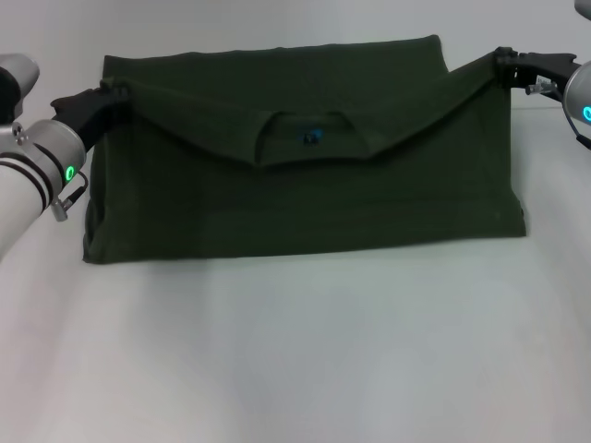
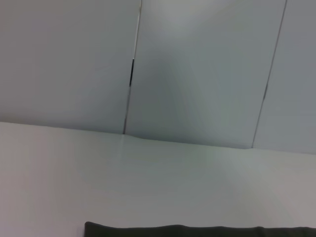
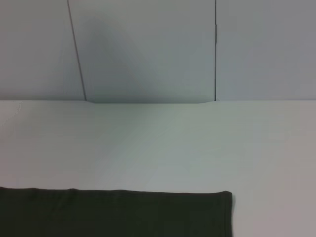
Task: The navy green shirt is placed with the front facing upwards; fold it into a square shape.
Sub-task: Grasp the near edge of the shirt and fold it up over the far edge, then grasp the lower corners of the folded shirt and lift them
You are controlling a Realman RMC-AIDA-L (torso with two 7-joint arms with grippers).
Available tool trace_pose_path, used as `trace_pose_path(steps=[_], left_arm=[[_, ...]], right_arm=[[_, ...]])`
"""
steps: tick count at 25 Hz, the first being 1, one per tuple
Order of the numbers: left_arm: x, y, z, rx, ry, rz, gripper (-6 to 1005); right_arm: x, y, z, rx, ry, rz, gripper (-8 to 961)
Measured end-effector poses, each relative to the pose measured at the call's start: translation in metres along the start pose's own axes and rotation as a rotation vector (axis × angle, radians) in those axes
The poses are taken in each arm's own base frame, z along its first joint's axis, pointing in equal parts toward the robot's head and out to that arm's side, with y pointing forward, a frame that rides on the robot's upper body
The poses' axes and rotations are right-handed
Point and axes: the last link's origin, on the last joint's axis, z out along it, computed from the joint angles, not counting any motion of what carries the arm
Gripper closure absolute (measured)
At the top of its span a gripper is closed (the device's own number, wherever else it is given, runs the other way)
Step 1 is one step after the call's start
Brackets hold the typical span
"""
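Nearest me, bare white table [image 1: 295, 369] runs up to the shirt's folded front edge. The navy green shirt [image 1: 305, 212] lies spread crosswise between my two grippers as a wide band, back side up, the collar flap with its small blue neck label [image 1: 312, 137] drooping toward me.

My left gripper [image 1: 109, 95] is clamped on the shirt's corner at my left, and my right gripper [image 1: 501, 63] pinches the opposite corner (raised a little, so the cloth pulls into a taut diagonal). I judge I'm holding both corners so the top layer travels evenly and lands square.

Beyond my grippers the far hem [image 3: 113, 193] lies flat, then more table, then the grey wall panels [image 2: 197, 69].
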Motion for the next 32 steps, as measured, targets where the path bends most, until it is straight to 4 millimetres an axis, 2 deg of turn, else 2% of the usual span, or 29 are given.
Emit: trace_pose_path(steps=[6,11,16,19,27,30,32], left_arm=[[0.001,0.004,0.002,0.001,-0.001,-0.004,893],[0.000,0.000,0.000,0.018,0.008,-0.028,824],[-0.001,-0.009,-0.003,0.049,0.022,-0.066,611],[0.002,-0.014,-0.004,0.066,0.036,-0.074,506],[0.003,-0.034,-0.012,0.035,0.000,-0.082,262],[0.004,-0.043,-0.021,-0.043,-0.035,-0.115,269],[0.007,-0.049,-0.032,-0.114,-0.051,-0.116,274]], right_arm=[[0.002,0.003,0.003,0.026,0.013,-0.002,900],[0.001,0.007,0.004,0.019,0.014,-0.010,697],[-0.002,0.006,0.004,0.022,0.002,0.053,467],[-0.003,0.006,0.003,0.012,0.008,0.078,242],[0.000,0.007,-0.013,-0.083,0.004,0.058,107],[0.006,0.005,-0.025,-0.137,-0.004,0.075,57],[0.012,0.003,-0.033,-0.179,-0.005,0.090,57]])
